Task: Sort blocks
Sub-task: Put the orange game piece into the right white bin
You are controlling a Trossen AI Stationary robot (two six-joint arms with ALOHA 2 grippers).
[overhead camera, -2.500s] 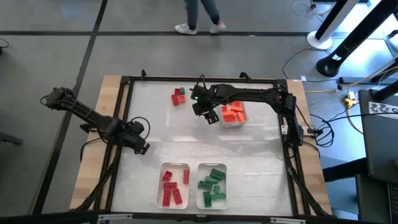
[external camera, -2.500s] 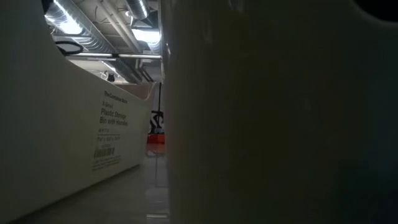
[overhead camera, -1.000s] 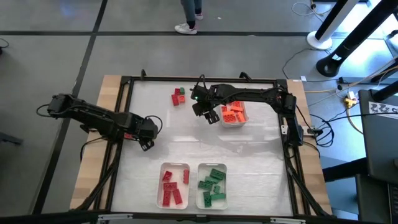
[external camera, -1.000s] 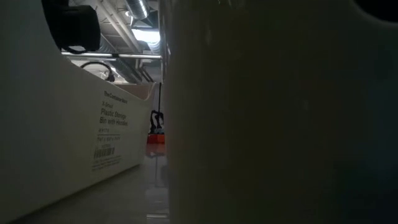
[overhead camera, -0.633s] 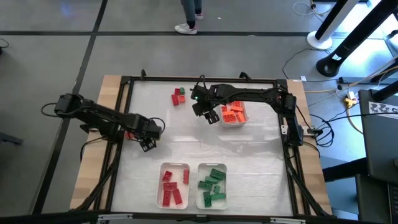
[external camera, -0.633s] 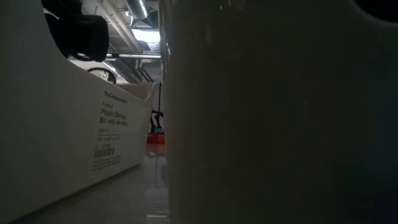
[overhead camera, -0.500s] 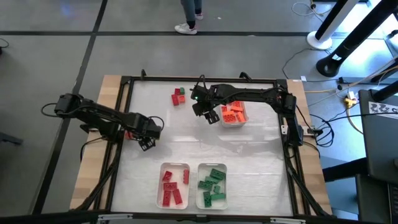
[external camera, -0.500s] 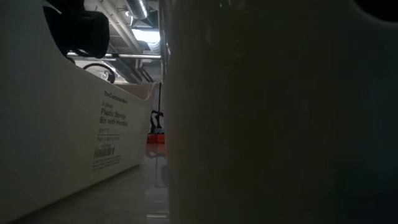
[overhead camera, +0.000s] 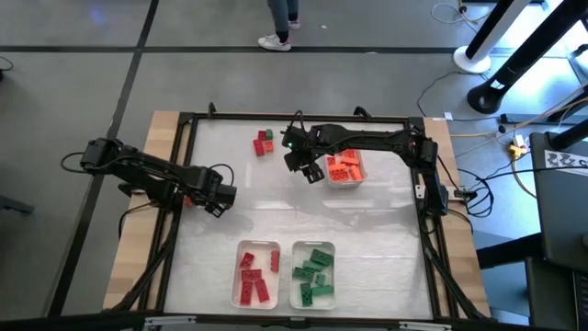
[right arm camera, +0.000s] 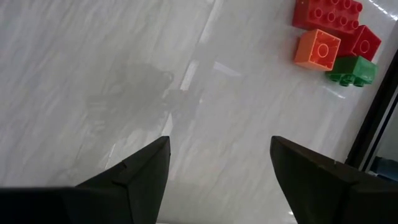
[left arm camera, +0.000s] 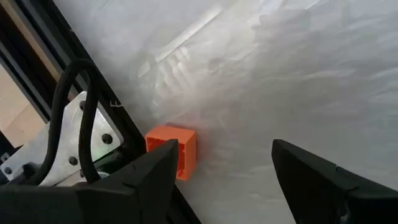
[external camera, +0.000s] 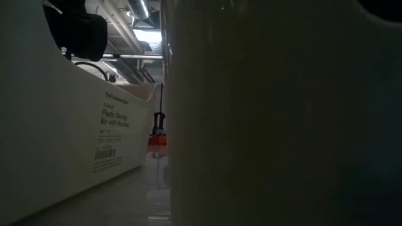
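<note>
A lone orange block [left arm camera: 173, 151] lies on the white table top against the black frame rail at the table's left edge. My left gripper [overhead camera: 220, 198] hangs open just above it, pointing down, touching nothing. At the far middle a small heap of loose blocks [overhead camera: 264, 142] rests on the table: red [right arm camera: 326, 15], orange [right arm camera: 317, 48] and green [right arm camera: 351, 68]. My right gripper [overhead camera: 310, 170] stands open over bare table between that heap and the tray of orange blocks [overhead camera: 344, 168].
Two white trays sit at the near edge, one with red blocks [overhead camera: 255, 273], one with green blocks [overhead camera: 312, 273]; their walls [external camera: 75, 144] fill the low view. A black frame [overhead camera: 184, 165] rings the table. A person's feet [overhead camera: 280, 39] show on the floor beyond.
My left gripper has rolled about its wrist and tipped more steeply down while staying over the table's left edge. The orange block beneath it has kept its place. My right arm has not moved.
</note>
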